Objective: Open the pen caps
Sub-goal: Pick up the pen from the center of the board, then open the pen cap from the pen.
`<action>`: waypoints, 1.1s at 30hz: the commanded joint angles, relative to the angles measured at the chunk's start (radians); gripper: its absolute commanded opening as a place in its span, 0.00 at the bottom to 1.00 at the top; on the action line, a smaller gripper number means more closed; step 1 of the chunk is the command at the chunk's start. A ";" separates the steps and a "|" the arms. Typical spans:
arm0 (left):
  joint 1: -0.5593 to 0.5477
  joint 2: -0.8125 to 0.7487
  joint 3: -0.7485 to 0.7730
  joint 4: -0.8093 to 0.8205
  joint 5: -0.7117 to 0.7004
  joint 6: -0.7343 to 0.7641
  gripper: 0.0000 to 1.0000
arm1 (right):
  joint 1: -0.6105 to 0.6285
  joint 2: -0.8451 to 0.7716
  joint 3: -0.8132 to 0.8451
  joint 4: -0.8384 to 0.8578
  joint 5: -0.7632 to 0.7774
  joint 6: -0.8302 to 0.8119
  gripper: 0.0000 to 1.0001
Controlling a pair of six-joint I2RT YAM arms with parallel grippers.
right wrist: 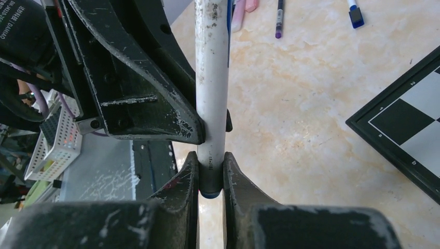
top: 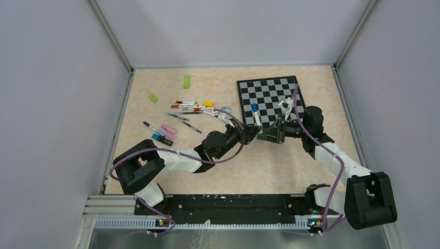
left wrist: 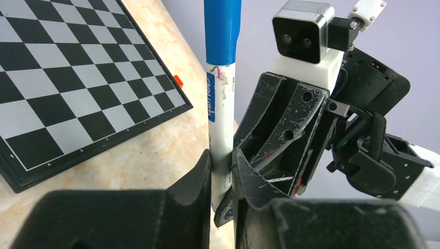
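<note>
left gripper (left wrist: pixel 222 168) is pinching the pen (left wrist: pixel 220 124) by its white barrel at centre frame, blue cap (left wrist: pixel 222 31) on, pointing over the chessboard (top: pixel 280 91); just right, the right gripper (right wrist: pixel 210 174) is squeezing its tail end.

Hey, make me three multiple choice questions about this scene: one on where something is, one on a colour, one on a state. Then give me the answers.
1. Where on the table does the chessboard lie?
A. far right
B. near left
C. far left

2. What colour is the cap on the held pen?
A. red
B. blue
C. yellow

3. Which jaws are shut on that pen?
A. left only
B. right only
C. both

Answers:
1 A, the top view shows the board at the far right.
2 B, the left wrist view shows a blue cap on the white barrel.
3 C, each wrist view shows its own jaws clamped on the barrel.
</note>
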 commanded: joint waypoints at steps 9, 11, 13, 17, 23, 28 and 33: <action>0.003 -0.223 -0.096 0.048 0.007 0.238 0.98 | 0.009 -0.019 0.130 -0.367 -0.053 -0.489 0.00; 0.025 -0.290 -0.125 0.012 0.039 0.269 0.99 | 0.010 -0.020 0.137 -0.425 -0.060 -0.555 0.00; 0.050 -0.353 -0.132 -0.099 0.047 0.248 0.99 | 0.009 -0.020 0.145 -0.479 -0.067 -0.607 0.00; 0.098 -0.428 -0.104 -0.263 0.060 0.174 0.99 | 0.011 -0.014 0.158 -0.555 -0.085 -0.693 0.00; 0.111 -0.394 -0.038 -0.407 -0.014 -0.022 0.95 | 0.012 -0.008 0.159 -0.585 -0.092 -0.731 0.00; 0.109 -0.299 -0.003 -0.330 0.044 -0.061 0.88 | 0.013 0.005 0.160 -0.591 -0.089 -0.739 0.00; 0.109 -0.213 0.049 -0.276 0.073 -0.064 0.81 | 0.019 0.018 0.164 -0.593 -0.064 -0.738 0.00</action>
